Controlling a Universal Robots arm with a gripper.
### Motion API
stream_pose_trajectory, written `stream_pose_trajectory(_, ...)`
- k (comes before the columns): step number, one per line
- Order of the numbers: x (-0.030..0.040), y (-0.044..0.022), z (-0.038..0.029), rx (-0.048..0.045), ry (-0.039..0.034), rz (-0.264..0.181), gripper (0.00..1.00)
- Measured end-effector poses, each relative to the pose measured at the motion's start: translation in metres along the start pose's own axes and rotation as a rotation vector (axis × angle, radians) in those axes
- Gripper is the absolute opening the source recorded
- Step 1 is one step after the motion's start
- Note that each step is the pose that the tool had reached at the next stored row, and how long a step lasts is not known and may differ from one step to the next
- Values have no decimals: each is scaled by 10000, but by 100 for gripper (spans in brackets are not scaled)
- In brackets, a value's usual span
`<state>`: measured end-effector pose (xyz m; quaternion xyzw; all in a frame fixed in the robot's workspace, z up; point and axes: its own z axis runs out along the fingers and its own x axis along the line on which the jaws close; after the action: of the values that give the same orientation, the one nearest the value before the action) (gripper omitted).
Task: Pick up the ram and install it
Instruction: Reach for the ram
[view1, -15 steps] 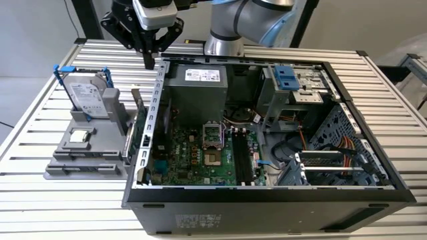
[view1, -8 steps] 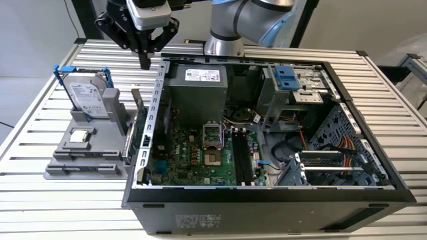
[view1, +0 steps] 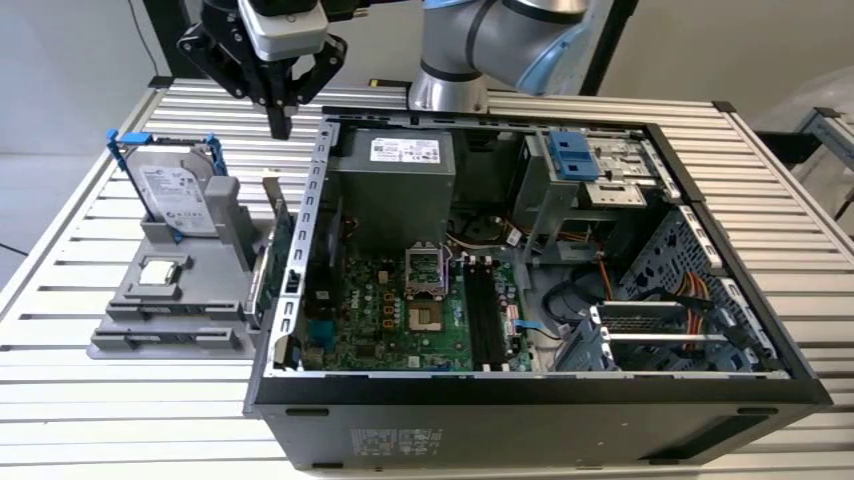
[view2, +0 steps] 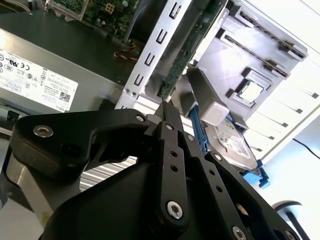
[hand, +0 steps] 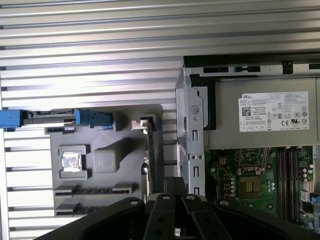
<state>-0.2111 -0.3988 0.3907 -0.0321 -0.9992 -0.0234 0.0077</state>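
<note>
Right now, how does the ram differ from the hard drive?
The ram is a thin dark green stick; the hard drive is a thick silver block with a blue bracket. The ram stands toward the front, the hard drive farther back. Both stand on edge in the grey holder.

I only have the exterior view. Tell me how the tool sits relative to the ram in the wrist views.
Observer: In the first wrist view the ram is an edge-on line in the grey holder, and the tool lies off to the right of it, beyond the expansion card.
Operator: Check clearance to the case.
Observer: There, a strip of holder and table separates the ram from the case wall.
Operator: Report contact.
Observer: In the second wrist view the tool is away from the ram, not touching it.
</note>
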Motion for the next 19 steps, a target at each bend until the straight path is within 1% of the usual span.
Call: stream_pose_trajectory(19, 202, -13, 11, 6, 93, -14, 0)
